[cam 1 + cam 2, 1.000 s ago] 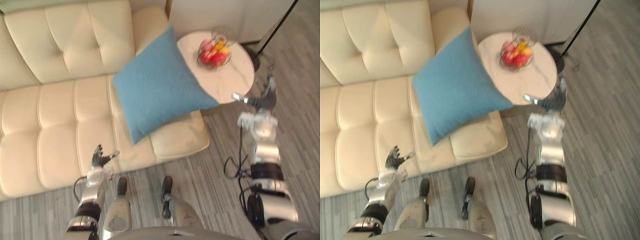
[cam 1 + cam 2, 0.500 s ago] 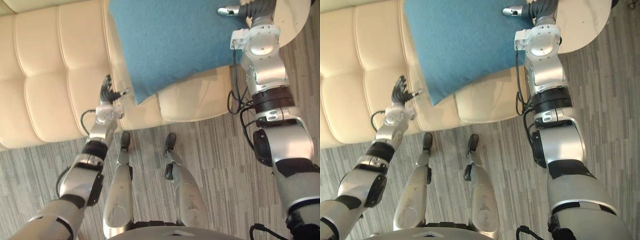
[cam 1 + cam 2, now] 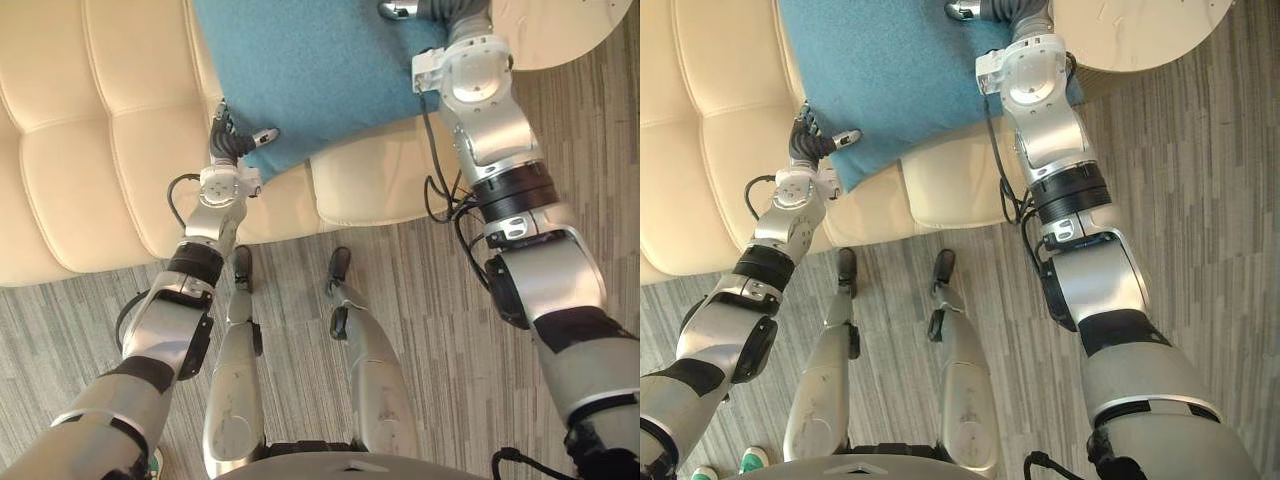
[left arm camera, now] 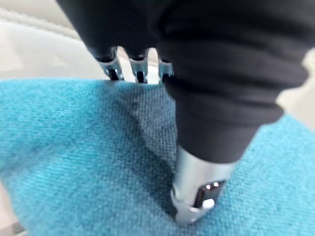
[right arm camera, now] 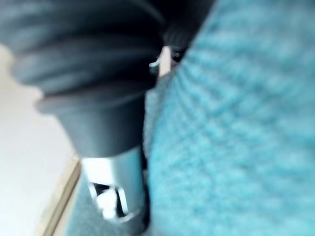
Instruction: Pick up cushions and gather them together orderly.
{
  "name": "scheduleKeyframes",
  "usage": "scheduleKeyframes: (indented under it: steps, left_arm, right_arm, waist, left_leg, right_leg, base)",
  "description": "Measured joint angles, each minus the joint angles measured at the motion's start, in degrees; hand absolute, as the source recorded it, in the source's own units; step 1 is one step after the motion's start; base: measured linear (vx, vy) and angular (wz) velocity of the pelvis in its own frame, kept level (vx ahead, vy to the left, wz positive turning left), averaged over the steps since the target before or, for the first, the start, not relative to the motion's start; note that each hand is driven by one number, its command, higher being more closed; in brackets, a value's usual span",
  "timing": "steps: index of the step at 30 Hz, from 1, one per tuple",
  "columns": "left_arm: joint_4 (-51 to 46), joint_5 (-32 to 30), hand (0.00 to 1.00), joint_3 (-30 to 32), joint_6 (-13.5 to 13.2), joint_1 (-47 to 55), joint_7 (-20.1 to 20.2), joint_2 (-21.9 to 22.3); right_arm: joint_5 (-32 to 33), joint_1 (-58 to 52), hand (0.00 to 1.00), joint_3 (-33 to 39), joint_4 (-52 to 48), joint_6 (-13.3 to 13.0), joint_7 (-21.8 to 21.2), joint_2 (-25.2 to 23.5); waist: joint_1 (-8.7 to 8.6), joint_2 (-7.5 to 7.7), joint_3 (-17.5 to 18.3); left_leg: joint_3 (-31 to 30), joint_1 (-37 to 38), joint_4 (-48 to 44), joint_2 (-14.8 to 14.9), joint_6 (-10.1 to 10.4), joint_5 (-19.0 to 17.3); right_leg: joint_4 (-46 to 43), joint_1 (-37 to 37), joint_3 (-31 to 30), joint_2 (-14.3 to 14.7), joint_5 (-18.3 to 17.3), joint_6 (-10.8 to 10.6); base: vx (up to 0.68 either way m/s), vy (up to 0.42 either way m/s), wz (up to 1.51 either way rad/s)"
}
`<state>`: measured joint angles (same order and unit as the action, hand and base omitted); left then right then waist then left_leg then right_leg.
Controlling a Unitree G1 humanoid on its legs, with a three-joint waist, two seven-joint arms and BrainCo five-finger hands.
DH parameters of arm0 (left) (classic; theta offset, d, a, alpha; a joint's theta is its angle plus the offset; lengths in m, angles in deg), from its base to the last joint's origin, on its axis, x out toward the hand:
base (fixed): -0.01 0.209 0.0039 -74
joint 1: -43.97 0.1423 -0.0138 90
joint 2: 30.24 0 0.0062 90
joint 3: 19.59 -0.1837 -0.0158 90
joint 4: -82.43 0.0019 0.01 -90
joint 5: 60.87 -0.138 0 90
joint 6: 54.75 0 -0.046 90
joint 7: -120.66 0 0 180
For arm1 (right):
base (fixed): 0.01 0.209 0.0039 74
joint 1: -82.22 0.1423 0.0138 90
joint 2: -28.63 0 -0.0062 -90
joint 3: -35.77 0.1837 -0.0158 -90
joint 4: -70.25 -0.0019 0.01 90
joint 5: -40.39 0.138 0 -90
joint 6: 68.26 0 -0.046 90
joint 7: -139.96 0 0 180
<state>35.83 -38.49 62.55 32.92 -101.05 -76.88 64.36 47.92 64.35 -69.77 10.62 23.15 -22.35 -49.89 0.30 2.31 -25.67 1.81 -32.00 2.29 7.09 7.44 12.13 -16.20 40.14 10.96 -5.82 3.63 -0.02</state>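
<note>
I saw one blue cushion [image 3: 320, 70] on the one cream sofa [image 3: 90, 150]. My left hand [image 3: 232, 145] pinched its near corner, thumb [image 3: 265, 133] on top, fingers [image 3: 224, 118] curled at the edge. My right hand [image 3: 435, 8] was at the cushion's corner beside the one round table [image 3: 560, 30]; I couldn't tell its grip.

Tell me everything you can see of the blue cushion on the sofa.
The blue cushion is a teal pillow of coarse woven cloth. It lies on the seat of the cream sofa, turned so that one corner points toward the seat's front edge, and its far part runs out of frame. The left robot hand is on that near corner, where the cloth is dented. The right robot hand meets its side by the round table.
</note>
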Motion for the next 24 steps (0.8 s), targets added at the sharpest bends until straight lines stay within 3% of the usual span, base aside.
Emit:
scheduleKeyframes:
  steps: [16,24]
  left_arm:
    - [-5.09,4.84,1.00,1.12,0.64,0.03,-3.05,-1.57]
    - [-15.99,4.23,1.00,1.19,0.60,4.24,-4.72,-1.57]
  right_arm:
    - [2.36,-11.75,1.00,2.72,-7.56,-1.41,0.02,-2.52]
    - [2.27,-27.32,1.00,8.39,-18.20,-1.62,0.16,-5.90]
  waist:
    - [0.13,0.01,0.01]
    - [0.02,0.02,0.01]
  left_leg:
    - [1.41,2.23,0.44,-0.52,0.10,0.48]
    - [1.35,4.73,0.93,-1.08,0.06,0.70]
  right_leg:
    - [-2.98,0.00,-1.21,-0.47,-1.57,-0.06]
    - [-4.78,-1.62,-1.17,-1.29,-2.85,-0.42]
  base:
    - [0.01,-0.028,-0.01]
    - [0.01,-0.038,0.03]
